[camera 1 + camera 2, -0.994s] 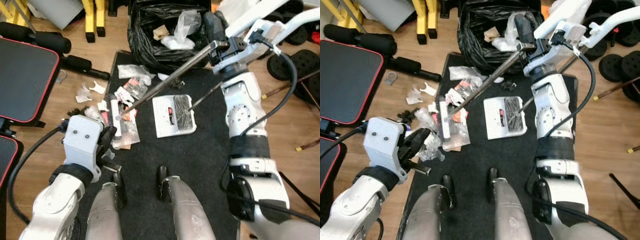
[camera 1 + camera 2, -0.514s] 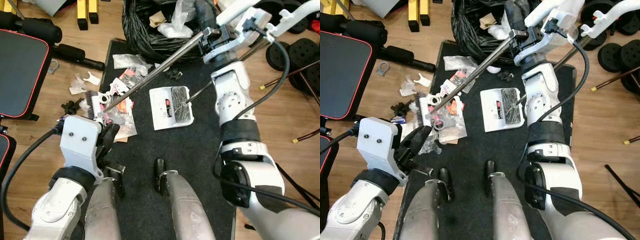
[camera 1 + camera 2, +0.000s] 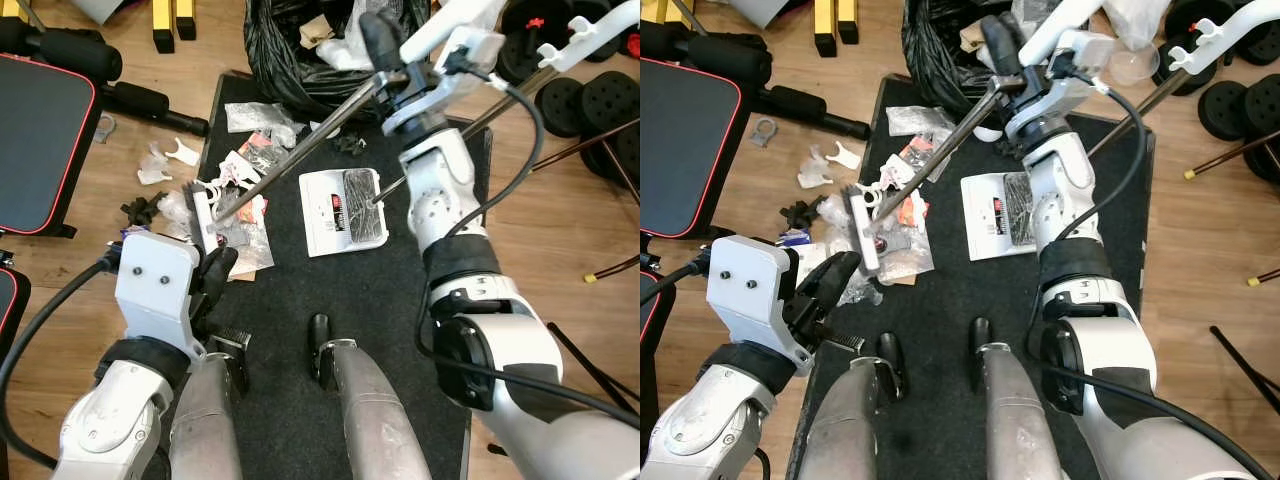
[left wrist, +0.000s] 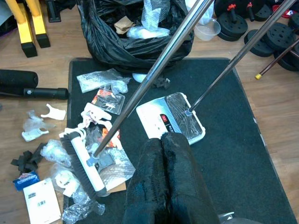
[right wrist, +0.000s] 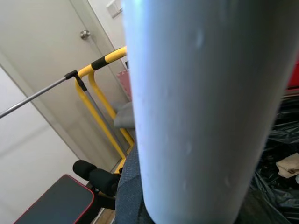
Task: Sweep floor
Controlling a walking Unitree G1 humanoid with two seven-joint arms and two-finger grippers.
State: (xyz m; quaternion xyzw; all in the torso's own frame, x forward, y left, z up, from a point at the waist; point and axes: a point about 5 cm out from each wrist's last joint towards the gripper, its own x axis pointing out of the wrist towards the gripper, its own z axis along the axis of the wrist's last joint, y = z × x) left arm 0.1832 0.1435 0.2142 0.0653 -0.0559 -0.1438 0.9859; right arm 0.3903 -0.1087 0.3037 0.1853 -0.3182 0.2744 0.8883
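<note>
Broom slanted across the mat
Right gripper clamps the broom handle; brush head low-left in litter. Left gripper closed.

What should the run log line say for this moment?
task: sweep floor | right gripper: holds broom handle | broom head: in litter at mat edge | dustpan: on mat

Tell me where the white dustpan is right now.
In the eye views the white dustpan lies flat on the black mat, ahead of the robot, just right of the litter pile and brush head, below the black trash bag.
</note>
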